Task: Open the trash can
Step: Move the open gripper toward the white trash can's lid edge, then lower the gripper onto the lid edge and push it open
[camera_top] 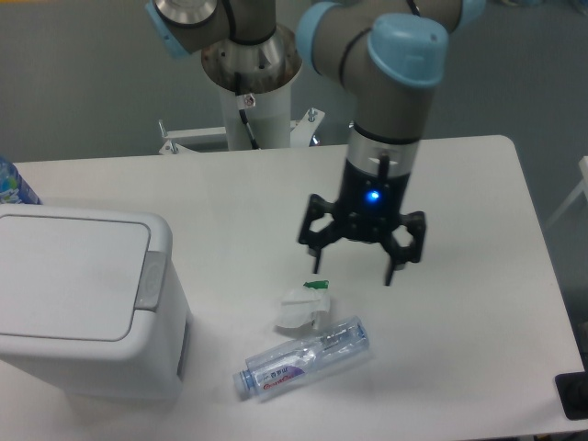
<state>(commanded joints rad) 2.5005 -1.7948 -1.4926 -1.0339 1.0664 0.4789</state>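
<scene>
The bin (83, 303) sits at the table's (239, 193) left front, lid flat and shut, with its grey tab (151, 279) on the rim edge that faces the middle of the table. The gripper (354, 268) hangs well to the right of the bin, above the table with its fingers spread wide and nothing between them, just beyond a crumpled white scrap (301, 309) with a bit of green on it; a clear bottle (303, 358) lies nearer the front edge than that scrap, and both lie nearer that edge than the gripper. The step in hand looks to be the approach to the tab. To do it well, the arm should travel high enough to stay clear of the scrap and bottle, not sweep them, then come down squarely onto the tab; pressing with fingers drawn together, or with one fingertip centred on the tab, would likely give a firmer push than a wide-open pair that could straddle it. A vertical press is safest, since a sideways shove might slide the light bin instead of releasing the lid. The bin's left side is cut off by the frame, so any hinge is not visible. A blue object (14, 184) behind the bin is mostly cut off, as is a dark thing (573, 395) at the table's front right corner.
</scene>
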